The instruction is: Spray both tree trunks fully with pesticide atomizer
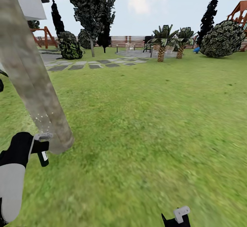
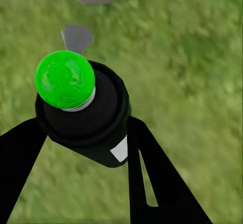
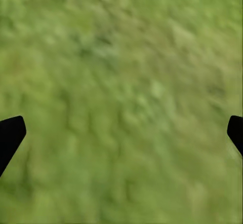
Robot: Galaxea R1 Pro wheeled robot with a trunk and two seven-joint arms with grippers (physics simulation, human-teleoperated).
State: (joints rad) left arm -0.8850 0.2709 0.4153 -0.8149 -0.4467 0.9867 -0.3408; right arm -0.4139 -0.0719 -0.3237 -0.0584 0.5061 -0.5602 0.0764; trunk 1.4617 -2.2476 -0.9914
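Left pincer [image 1: 36,148] clamped on pesticide atomizer [image 1: 42,151], nozzle just beside near tree trunk [image 1: 31,79]; white droplets speckle the bark. Pickup done; this trunk partly covered, judged. Second tree [image 1: 90,6] well apart, untreated. Right pincer [image 3: 121,133] spread apart over lawn [image 1: 154,117].

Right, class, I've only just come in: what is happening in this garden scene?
A two-armed robot stands on the lawn. Its left pincer grips the pesticide atomizer, held close to the base of a tree trunk, where white droplets speckle the bark. The right pincer hangs open over grass, holding nothing.
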